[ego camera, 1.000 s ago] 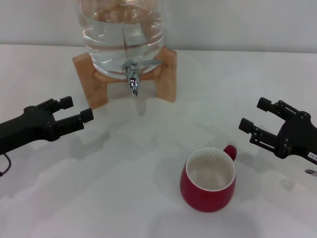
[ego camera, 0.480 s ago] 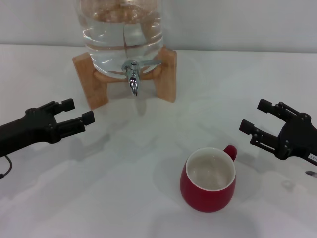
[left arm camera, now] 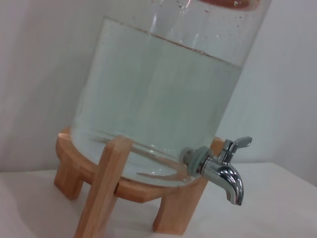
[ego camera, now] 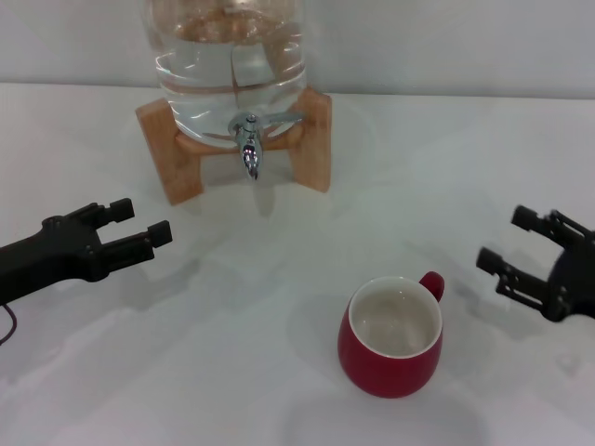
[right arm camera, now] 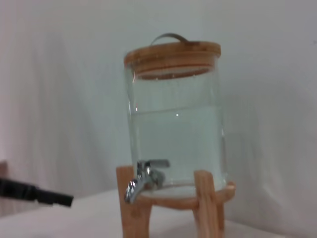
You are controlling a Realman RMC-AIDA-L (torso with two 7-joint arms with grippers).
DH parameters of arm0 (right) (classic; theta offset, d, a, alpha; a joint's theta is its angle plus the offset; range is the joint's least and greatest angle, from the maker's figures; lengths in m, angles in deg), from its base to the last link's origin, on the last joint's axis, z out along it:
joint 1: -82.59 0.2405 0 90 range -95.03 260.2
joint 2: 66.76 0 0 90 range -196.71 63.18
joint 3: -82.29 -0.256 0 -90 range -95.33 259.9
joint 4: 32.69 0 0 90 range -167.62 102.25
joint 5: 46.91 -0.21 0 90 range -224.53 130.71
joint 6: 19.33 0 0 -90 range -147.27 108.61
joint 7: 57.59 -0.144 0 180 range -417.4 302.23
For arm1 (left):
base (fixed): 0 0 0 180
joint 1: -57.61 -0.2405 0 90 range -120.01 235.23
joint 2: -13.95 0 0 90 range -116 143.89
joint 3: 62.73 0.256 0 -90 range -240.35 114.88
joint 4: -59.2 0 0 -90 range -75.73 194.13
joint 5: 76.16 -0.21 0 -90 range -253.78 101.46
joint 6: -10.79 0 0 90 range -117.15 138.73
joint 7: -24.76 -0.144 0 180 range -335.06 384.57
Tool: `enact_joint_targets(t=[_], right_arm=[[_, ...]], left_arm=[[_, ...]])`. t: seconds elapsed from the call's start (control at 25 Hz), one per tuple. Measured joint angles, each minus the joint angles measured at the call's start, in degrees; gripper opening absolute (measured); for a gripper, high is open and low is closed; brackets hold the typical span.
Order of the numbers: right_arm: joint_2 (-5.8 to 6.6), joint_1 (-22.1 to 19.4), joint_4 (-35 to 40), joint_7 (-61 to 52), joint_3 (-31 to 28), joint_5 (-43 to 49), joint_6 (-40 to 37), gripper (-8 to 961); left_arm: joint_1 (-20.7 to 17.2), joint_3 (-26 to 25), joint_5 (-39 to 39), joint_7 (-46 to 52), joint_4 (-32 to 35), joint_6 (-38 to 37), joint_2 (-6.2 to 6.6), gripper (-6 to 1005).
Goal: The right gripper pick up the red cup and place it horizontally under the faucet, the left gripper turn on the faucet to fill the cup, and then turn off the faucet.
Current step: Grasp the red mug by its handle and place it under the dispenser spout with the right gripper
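My right gripper [ego camera: 526, 255] has drawn back toward the table's right edge, fingers spread and empty, so it is now farther from the red cup [ego camera: 391, 336]. My left gripper [ego camera: 132, 225], also spread, has sunk a little. The cup stands upright, well apart from the faucet [ego camera: 249, 141]; it seems dry inside, so the pick-up is not yet begun

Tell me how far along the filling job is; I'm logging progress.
Nothing done yet: the red cup stands upright on the table, away from the faucet. Nothing in hand: the right tool and left tool are open and empty. Picking, placing, filling and shutting off remain.
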Motion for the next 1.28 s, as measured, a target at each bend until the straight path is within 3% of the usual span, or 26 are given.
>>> enact_joint_targets(t=[0.24, 0.28, 0.56, 1.28], right_arm=[[-0.43, -1.3, 3.6, 6.8, -0.5, -0.3, 0.0, 773], [-1.16, -1.0, 5.5, 9.3, -0.7, -0.1, -0.1, 773], [-1.93, 0.1, 7.4, 12.2, 0.5, 0.0, -2.1, 773], [-2.23, 3.0, 7.3, 13.2, 4.0, -0.1, -8.5, 775]], left_arm=[[0.5, 0.3, 0.0, 0.0, 0.0, 0.0, 0.00, 887], [0.6, 0.3, 0.0, 0.0, 0.0, 0.0, 0.00, 887], [0.7, 0.3, 0.0, 0.2, 0.0, 0.1, 0.00, 887], [0.8, 0.4, 0.0, 0.5, 0.0, 0.1, 0.00, 887]])
